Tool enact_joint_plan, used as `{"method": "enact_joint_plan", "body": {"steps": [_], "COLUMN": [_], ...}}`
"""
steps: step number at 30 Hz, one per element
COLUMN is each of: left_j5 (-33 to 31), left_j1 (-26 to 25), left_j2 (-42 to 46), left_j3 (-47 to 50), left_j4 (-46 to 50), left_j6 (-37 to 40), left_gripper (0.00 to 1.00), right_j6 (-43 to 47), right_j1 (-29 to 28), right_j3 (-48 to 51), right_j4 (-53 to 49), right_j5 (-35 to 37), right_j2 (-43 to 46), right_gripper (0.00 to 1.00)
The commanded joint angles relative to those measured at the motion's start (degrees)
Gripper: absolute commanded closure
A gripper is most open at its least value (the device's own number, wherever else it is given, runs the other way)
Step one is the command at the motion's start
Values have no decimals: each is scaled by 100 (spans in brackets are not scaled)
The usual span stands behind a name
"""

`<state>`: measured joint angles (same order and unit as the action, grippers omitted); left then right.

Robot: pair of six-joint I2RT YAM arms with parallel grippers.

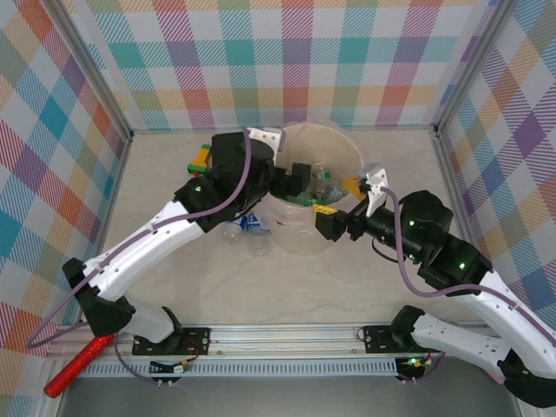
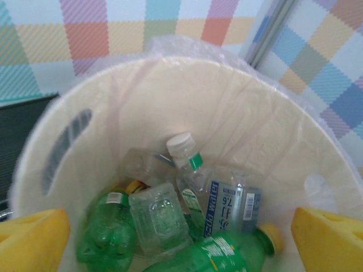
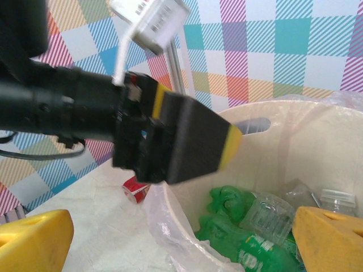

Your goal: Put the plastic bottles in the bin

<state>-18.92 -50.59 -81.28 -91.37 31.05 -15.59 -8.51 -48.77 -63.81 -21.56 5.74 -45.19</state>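
Overhead, bin (image 1: 340,132): far-centre of the table, both arms meeting at it; bare table on the right side.
Overhead, left gripper (image 1: 306,181): above the bin's left half.
Overhead, right gripper (image 1: 339,198): at the near-right rim.
Overhead, loose bottles (image 1: 250,230): on the table beside the bin's near-left wall, under the left arm.
Left wrist, left gripper (image 2: 181,243): yellow pads (image 2: 31,241) wide apart, nothing between.
Left wrist, plastic bottles (image 2: 164,218): clear and green, heaped on the bin (image 2: 244,122) floor; walls above bare.
Right wrist, right gripper (image 3: 181,241): pads spread, empty, straddling the bin (image 3: 283,141) rim.
Right wrist, red can (image 3: 136,190): on the table at the bin's outer wall.
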Motion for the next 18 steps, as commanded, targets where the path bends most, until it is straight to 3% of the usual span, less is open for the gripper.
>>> {"method": "enact_joint_plan", "body": {"steps": [1,10,18], "left_j5": [-351,-231,542], "left_j1": [174,1283,2709], "left_j2": [514,1362,1410], "left_j3": [234,1185,1993], "left_j4": [-95,145,122], "left_j6": [-123,-526,-1000], "left_gripper": [1,1,1], "right_j6": [-25,-144,-204], "right_j1": [-31,-31,-25], "right_j3": [-179,-396,-527], "right_j4": [22,70,108], "right_j5": [-148,-693,-954], "right_j2": [-80,-544,-821], "right_gripper": [1,1,1]}}
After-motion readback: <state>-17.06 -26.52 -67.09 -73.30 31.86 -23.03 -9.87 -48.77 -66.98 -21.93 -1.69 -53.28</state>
